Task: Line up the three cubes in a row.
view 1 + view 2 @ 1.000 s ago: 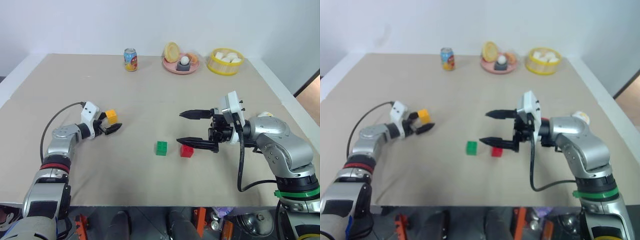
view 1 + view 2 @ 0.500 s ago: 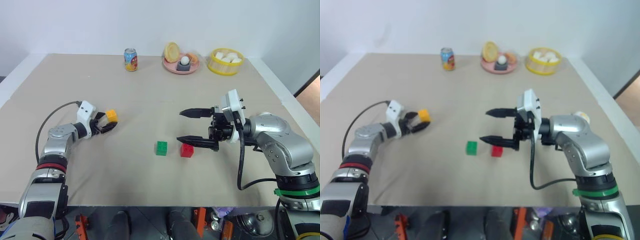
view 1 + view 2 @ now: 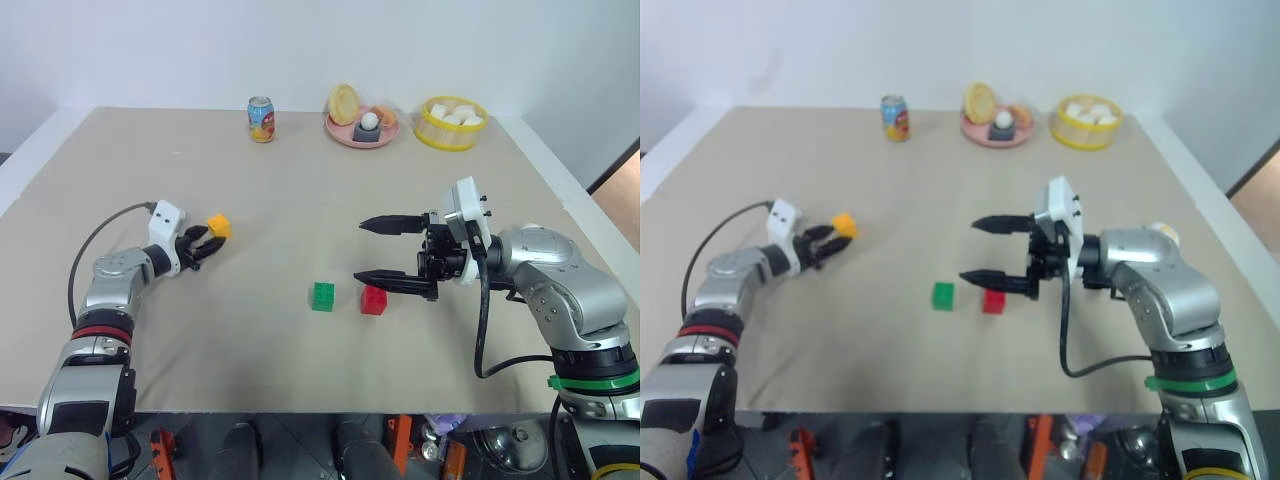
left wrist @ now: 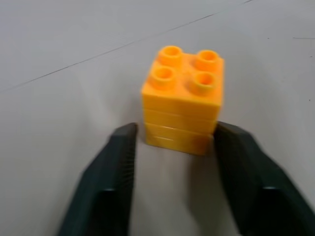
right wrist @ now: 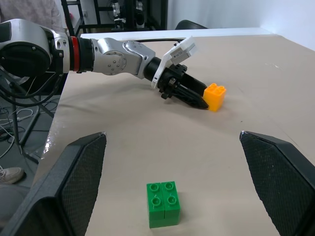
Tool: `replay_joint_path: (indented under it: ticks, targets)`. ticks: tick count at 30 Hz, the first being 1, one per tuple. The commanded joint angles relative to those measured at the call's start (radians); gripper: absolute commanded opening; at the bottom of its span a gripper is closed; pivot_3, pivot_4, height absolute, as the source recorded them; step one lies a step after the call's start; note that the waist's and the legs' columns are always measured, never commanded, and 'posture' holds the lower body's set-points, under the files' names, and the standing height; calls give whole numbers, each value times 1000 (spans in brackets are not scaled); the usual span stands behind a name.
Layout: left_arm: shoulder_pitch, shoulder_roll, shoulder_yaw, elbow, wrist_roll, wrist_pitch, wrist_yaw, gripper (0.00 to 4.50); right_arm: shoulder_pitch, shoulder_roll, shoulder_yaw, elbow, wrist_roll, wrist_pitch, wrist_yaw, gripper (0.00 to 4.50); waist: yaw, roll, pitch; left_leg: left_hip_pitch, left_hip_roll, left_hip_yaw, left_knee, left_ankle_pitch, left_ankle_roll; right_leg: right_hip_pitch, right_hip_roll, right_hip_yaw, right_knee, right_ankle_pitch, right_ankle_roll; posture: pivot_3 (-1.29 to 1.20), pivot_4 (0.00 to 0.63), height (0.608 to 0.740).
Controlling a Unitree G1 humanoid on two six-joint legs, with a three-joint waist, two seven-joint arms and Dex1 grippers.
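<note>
The yellow cube [image 3: 218, 225] sits on the tan table [image 3: 300, 200] at the left. My left gripper [image 3: 207, 240] is closing on its near lower edge with only the fingertips [image 4: 129, 135], and most of the cube [image 4: 183, 98] lies beyond them. The green cube [image 3: 322, 296] and the red cube [image 3: 374, 300] sit side by side near the table's middle, a small gap apart. My right gripper [image 3: 360, 252] stands open and empty, pointing left, its lower finger just behind the red cube. The right wrist view shows the green cube [image 5: 163, 203] and the left gripper [image 5: 199, 102] at the yellow cube [image 5: 215, 97].
Along the far edge stand a soda can [image 3: 261, 119], a pink plate [image 3: 340, 138] with food items and a yellow basket [image 3: 450, 138] of white pieces. A cable loops from my left wrist over the table [image 3: 95, 245].
My left gripper is closing from wide open onto the yellow cube. The cube has turned a little and shifted slightly toward the back. The right arm has not moved.
</note>
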Motion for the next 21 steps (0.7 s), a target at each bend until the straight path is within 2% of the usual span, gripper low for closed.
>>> replay_joint_path:
  ticks: [1,3,11,21]
  targets:
    - [-23,11,8,-12,-1,-5,-12,1416,-20,-4,-16,-14,6,-10,6,4500,0,0,0,0,0,0,0,0,0,0,0,0,0,0,0,0,150,740]
    - [-16,9,12,-24,-7,-11,-17,1283,-20,-4,-15,-14,7,-7,5,4500,0,0,0,0,0,0,0,0,0,0,0,0,0,0,0,0,150,740]
    - [-7,7,-8,-52,5,-10,-36,1283,-21,-5,-13,-12,3,-10,8,4500,0,0,0,0,0,0,0,0,0,0,0,0,0,0,0,0,150,740]
    - [136,-4,-60,-422,-111,-20,-322,1283,0,-40,-18,-29,13,4,44,4500,0,0,0,0,0,0,0,0,0,0,0,0,0,0,-1,0,150,740]
